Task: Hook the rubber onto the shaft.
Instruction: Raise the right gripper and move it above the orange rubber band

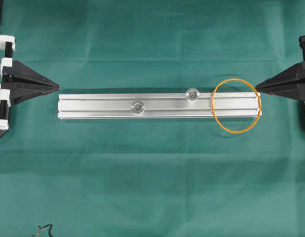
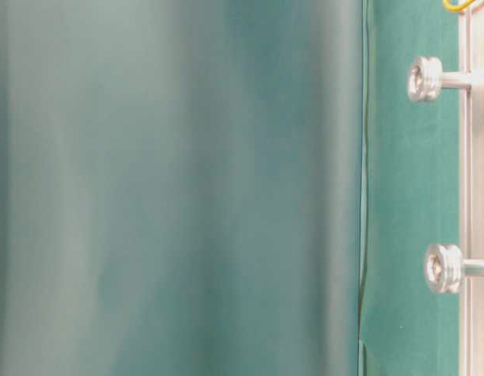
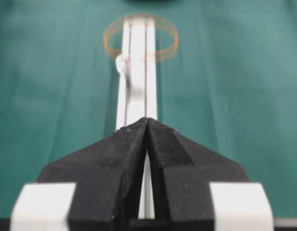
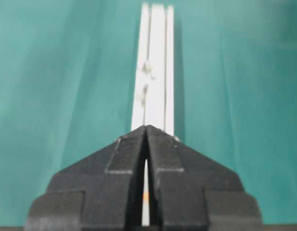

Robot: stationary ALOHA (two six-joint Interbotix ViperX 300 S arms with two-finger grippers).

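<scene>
The rubber (image 1: 236,79) is a thin orange loop lying flat across the right end of the silver rail (image 1: 98,106). Two short silver shafts (image 1: 138,106) (image 1: 193,94) stand up from the rail; the loop touches neither. My left gripper (image 1: 57,85) is shut and empty, its tip just off the rail's left end. Shut and empty as well, my right gripper (image 1: 257,89) points at the rail's right end beside the loop. In the left wrist view the gripper (image 3: 147,120) looks along the rail to the rubber (image 3: 173,45). The right wrist view shows the gripper (image 4: 146,127) over the rail (image 4: 157,62).
Green cloth (image 1: 152,187) covers the table around the rail. The table-level view shows the two shafts (image 2: 424,78) (image 2: 443,268) sticking out from the rail (image 2: 475,196), and a bit of the rubber (image 2: 458,5) at the top edge.
</scene>
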